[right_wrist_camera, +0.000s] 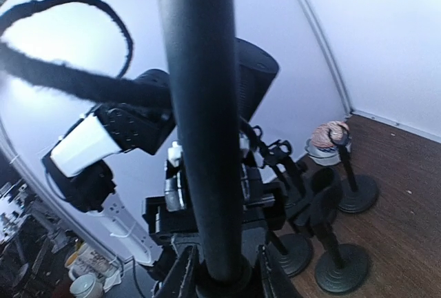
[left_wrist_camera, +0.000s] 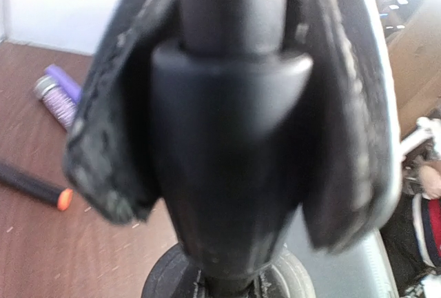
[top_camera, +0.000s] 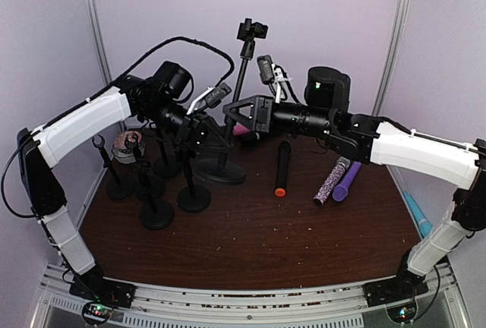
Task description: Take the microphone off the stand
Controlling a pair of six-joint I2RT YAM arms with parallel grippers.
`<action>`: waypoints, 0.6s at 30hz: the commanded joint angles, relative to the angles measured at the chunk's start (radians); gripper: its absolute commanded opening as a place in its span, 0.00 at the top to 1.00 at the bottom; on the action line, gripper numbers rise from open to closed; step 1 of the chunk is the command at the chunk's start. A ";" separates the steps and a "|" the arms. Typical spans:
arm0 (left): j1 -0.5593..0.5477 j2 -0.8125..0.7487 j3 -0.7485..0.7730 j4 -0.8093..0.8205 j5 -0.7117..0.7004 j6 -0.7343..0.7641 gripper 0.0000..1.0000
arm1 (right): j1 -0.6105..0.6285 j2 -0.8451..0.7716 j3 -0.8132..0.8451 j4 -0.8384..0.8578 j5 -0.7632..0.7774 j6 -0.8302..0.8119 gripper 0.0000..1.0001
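Our left gripper [left_wrist_camera: 227, 205] is clamped on a stand's thick black collar [left_wrist_camera: 227, 125], plain only in its wrist view. Our right gripper [right_wrist_camera: 224, 274] pinches the tall stand's pole [right_wrist_camera: 200, 105]. From above we count at least four lying on the table [top_camera: 243, 244] right of that stand: black microphone [top_camera: 281, 168], glittery microphone [top_camera: 331, 180], purple microphone [top_camera: 347, 181], pink-and-black microphone. Whether the top clip [top_camera: 251, 30] holds another, we cannot tell.

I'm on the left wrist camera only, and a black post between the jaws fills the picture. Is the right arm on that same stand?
Observer: Yes. In the top view the right arm has its jaws around the tall stand, higher up than the left arm does.
Operator: What's at its top?
Observer: A black clip; whether it holds anything I can't tell.
Operator: Anything crowding it?
Observer: Several smaller stands cluster on its left.
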 commanded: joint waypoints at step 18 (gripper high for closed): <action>0.011 -0.022 0.084 0.075 -0.124 0.014 1.00 | -0.022 -0.114 -0.106 -0.053 0.335 0.066 0.19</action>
